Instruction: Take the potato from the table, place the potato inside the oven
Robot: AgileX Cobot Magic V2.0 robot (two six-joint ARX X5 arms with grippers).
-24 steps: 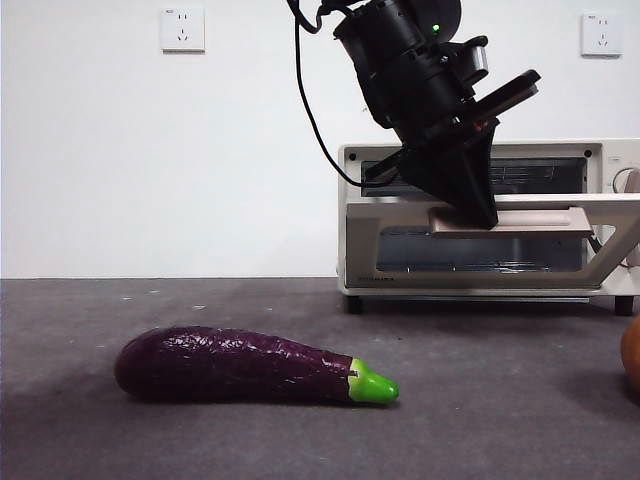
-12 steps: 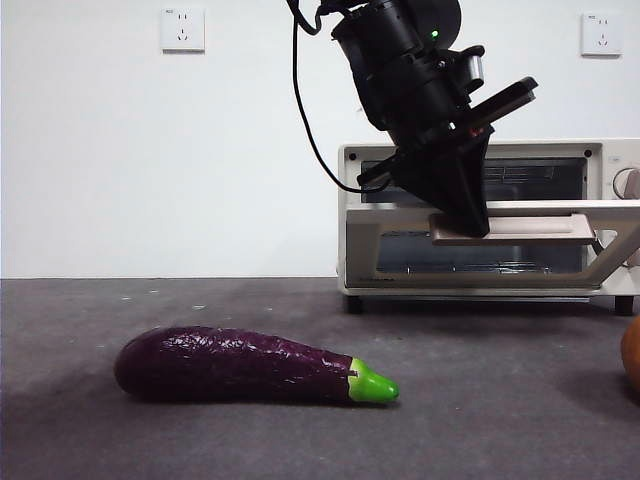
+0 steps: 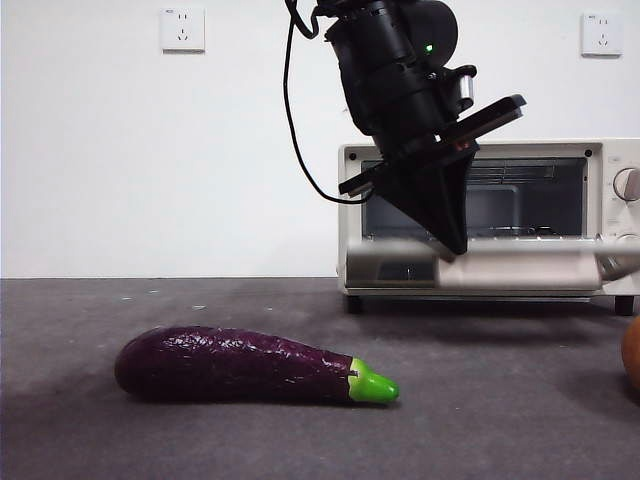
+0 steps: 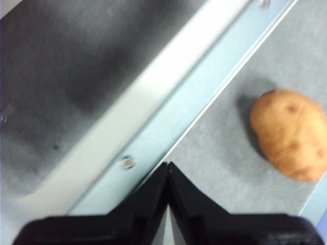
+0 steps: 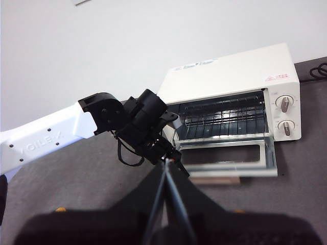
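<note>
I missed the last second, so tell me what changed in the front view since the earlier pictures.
The oven door swung further down, from half open to nearly flat, baring the rack inside. The left gripper, jaws shut, went down with it, tip at the door's edge. The eggplant and the potato stayed put on the table. The right gripper waits, out of the front view.

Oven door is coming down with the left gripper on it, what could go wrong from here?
1. The left gripper, shut, presses the oven door's handle without gripping it; it could slip and drop the door hard.
2. The potato lies on the table beside the door; a swinging arm might knock it away.
</note>
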